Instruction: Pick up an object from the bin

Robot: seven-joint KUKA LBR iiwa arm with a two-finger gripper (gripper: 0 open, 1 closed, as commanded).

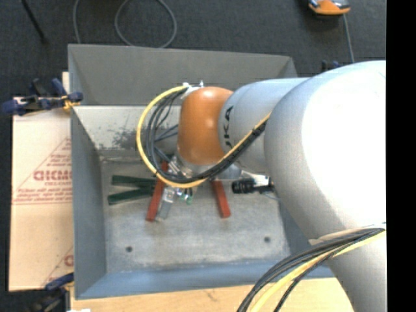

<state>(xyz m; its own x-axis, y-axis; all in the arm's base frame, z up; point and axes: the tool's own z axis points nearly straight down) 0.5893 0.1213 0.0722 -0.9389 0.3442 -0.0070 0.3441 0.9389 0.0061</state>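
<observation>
Gripper [188, 214] is hanging spread wide over a grey bit [171, 199] in the middle of the bin [88, 226], maybe risking snagging the green sticks [133, 188] alongside.

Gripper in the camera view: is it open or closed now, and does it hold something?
Gripper: open, its two red fingers spread wide, low in the bin; nothing clamped between them.

Two dk-green strips [133, 182], lying flat, left-centre.
</observation>
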